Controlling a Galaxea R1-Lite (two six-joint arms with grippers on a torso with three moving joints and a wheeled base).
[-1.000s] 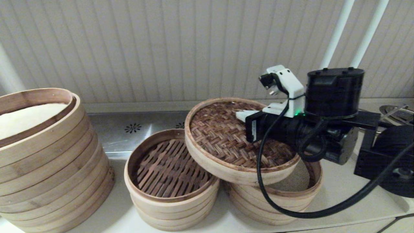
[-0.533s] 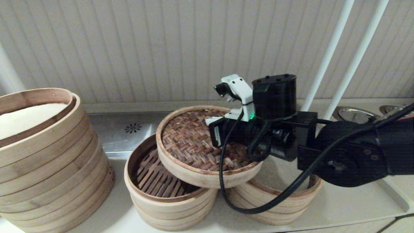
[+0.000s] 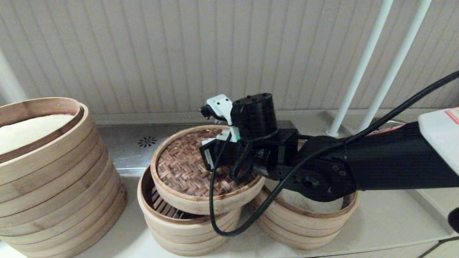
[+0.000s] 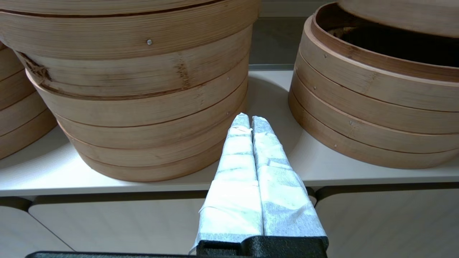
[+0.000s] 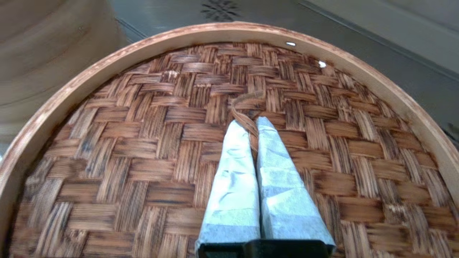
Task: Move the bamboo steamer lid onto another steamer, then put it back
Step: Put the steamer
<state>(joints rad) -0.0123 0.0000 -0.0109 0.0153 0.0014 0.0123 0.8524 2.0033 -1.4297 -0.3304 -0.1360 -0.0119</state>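
Note:
The bamboo steamer lid [image 3: 179, 172] hangs tilted just above the slat-floored basket [image 3: 186, 229], with its right edge reaching toward the cloth-lined steamer [image 3: 315, 225]. My right gripper [image 5: 250, 123] is shut on the small woven loop at the middle of the lid's brown herringbone top [image 5: 143, 143]. In the head view the right gripper [image 3: 206, 143] shows only as a white tip beside the black wrist. The cloth-lined steamer stands uncovered under the right forearm. My left gripper [image 4: 250, 120] is shut and empty, low before the counter edge.
A much larger tall bamboo stack [image 3: 53, 179] stands at the left, close to the slat-floored basket. The large stack [image 4: 143, 107] and the basket [image 4: 376, 107] flank the left gripper. Two white pipes [image 3: 362, 68] rise at the back right.
The right arm has carried the lid leftward and lower, from above the cloth-lined steamer to just above the slat-floored basket. The cloth-lined steamer now stands uncovered.

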